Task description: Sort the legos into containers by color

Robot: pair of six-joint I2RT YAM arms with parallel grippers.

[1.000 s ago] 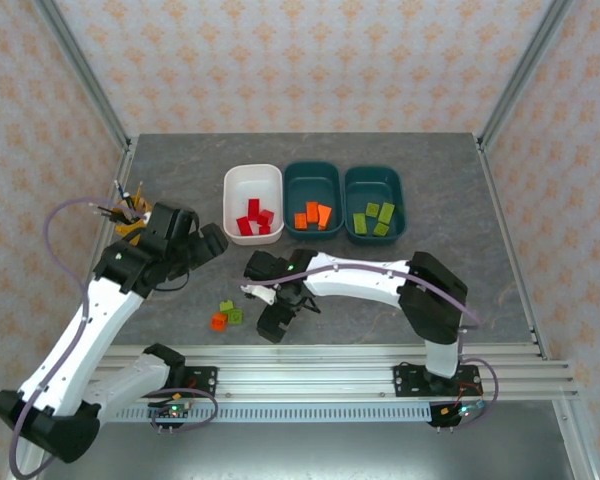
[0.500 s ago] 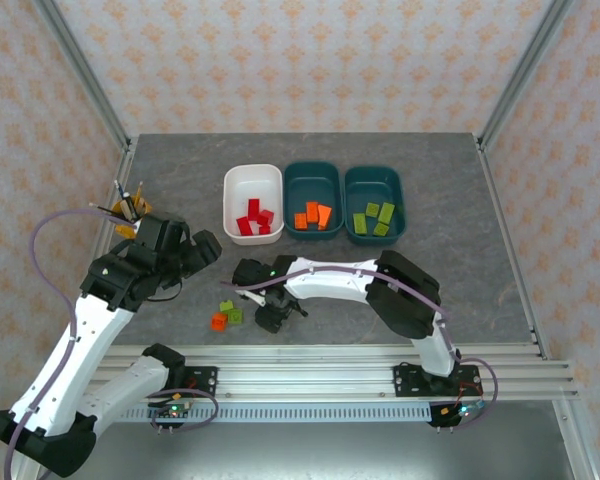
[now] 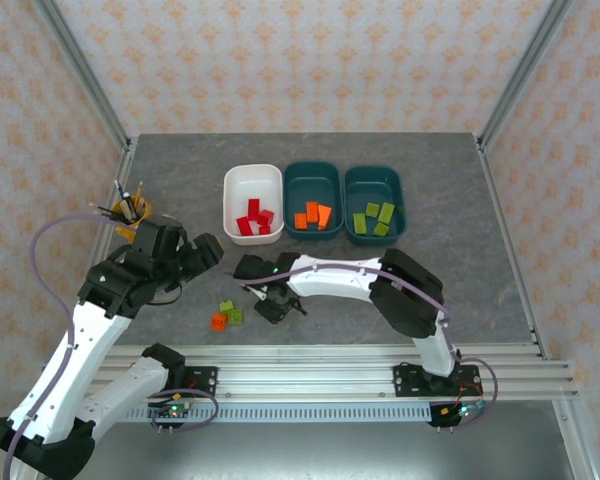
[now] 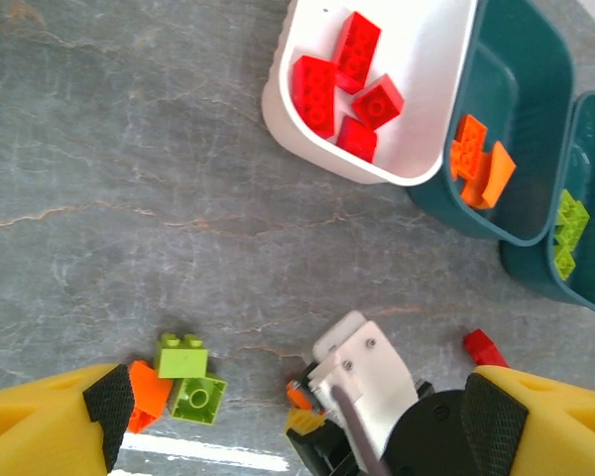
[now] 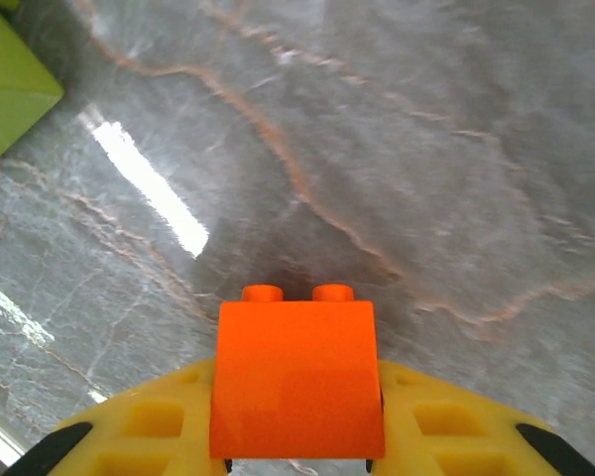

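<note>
My right gripper (image 3: 268, 307) is low over the table, shut on an orange lego (image 5: 296, 382) clamped between its yellow fingers (image 5: 129, 436). The left wrist view shows that same orange lego (image 4: 299, 394) at the right gripper's (image 4: 317, 407) tip. Left of it lie two lime green legos (image 4: 181, 354) and another orange one (image 4: 149, 394), grouped together (image 3: 226, 315). A red lego (image 4: 484, 347) lies on the table to the right. My left gripper (image 4: 297, 441) hangs open above these pieces, holding nothing. The white tub (image 3: 231, 190) holds red legos, the middle teal tub (image 3: 291, 185) orange ones, the right teal tub (image 3: 398, 190) green ones.
A yellow cup of pencils (image 3: 130, 212) stands at the table's left edge, just behind my left arm. A metal rail (image 3: 310, 365) runs along the near edge. A green lego corner (image 5: 5, 94) shows at the upper left of the right wrist view.
My right gripper turned slightly, lowered and closed on the orange lego. My left arm drifted slightly left and toward the near edge, still open.
</note>
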